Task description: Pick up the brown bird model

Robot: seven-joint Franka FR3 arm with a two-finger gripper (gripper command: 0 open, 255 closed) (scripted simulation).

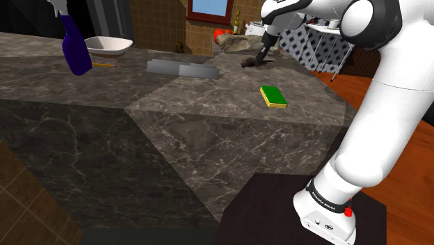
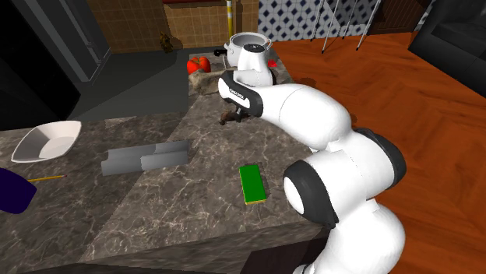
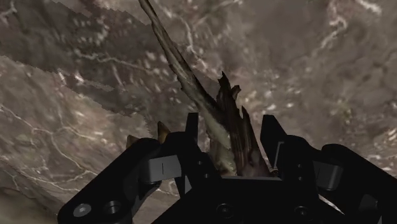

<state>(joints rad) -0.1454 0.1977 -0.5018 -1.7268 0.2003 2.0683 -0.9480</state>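
The brown bird model (image 3: pixel 229 121) is a small dark, ragged figure with a long thin tail. It is at the far side of the marble counter (image 1: pixel 209 132), seen in the shoulder view (image 1: pixel 247 62) and the second exterior view (image 2: pixel 228 121). My black gripper (image 3: pixel 229 137) reaches down over it, and the fingers (image 3: pixel 272 137) clasp its body from both sides. The gripper (image 1: pixel 262 57) is low over the counter top, near the far edge (image 2: pixel 232 117). Whether the bird still touches the stone is hidden by the hand.
A green sponge (image 1: pixel 273 96) lies nearer the stand. A grey flat object (image 1: pixel 182 68) lies mid-counter. A white bowl (image 1: pixel 108 46) and a blue spray bottle (image 1: pixel 75 47) stand at the shoulder view's far left. A pot (image 2: pixel 248 43) and red items (image 2: pixel 198 64) sit beyond the bird.
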